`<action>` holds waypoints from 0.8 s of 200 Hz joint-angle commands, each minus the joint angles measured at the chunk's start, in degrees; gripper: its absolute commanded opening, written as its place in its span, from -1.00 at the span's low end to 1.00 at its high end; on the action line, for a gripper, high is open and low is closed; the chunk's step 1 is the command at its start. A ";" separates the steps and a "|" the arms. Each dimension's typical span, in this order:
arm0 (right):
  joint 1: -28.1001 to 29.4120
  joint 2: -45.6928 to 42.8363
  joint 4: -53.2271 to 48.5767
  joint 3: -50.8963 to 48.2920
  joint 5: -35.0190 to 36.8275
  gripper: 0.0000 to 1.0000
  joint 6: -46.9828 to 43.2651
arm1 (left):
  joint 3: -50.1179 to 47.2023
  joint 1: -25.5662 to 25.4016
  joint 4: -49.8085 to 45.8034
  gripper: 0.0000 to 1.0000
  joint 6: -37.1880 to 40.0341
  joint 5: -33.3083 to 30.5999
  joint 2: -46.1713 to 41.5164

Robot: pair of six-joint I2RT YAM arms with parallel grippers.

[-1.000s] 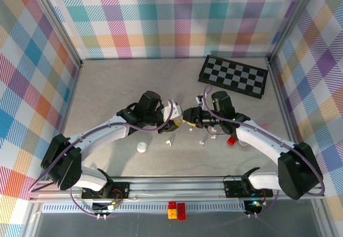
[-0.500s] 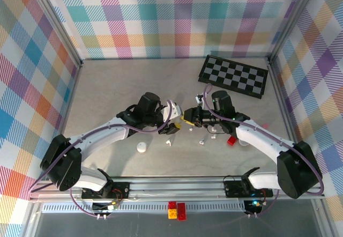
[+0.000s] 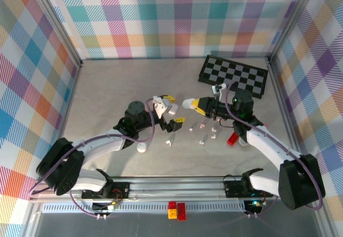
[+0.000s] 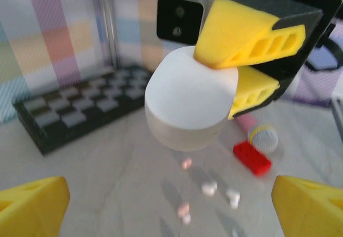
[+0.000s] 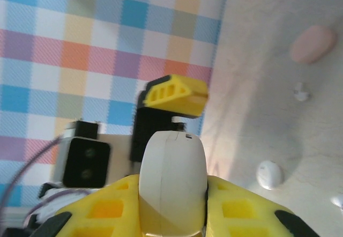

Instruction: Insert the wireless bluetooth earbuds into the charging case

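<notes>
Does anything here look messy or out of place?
Yes. The tiny earbuds lie scattered loose on the table. The right hand holds a white case up in the air, apart from them. A red block and a checkerboard also sit on the table, odd company for earbuds.

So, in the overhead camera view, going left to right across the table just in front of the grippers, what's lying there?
Small round white pebble-like object → lone tiny white earbud → loose cluster of tiny white and pale pink earbuds → small red plastic block.
</notes>
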 commanded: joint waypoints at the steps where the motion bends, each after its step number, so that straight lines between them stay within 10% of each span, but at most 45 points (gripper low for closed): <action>1: -0.61 -1.54 12.40 -1.04 -3.66 -0.70 7.33 | -2.86 0.83 26.41 0.91 -5.75 3.95 3.72; 160: -0.68 4.80 37.47 -2.35 -2.66 -0.73 27.83 | 10.77 1.57 32.50 0.14 -13.52 18.34 14.70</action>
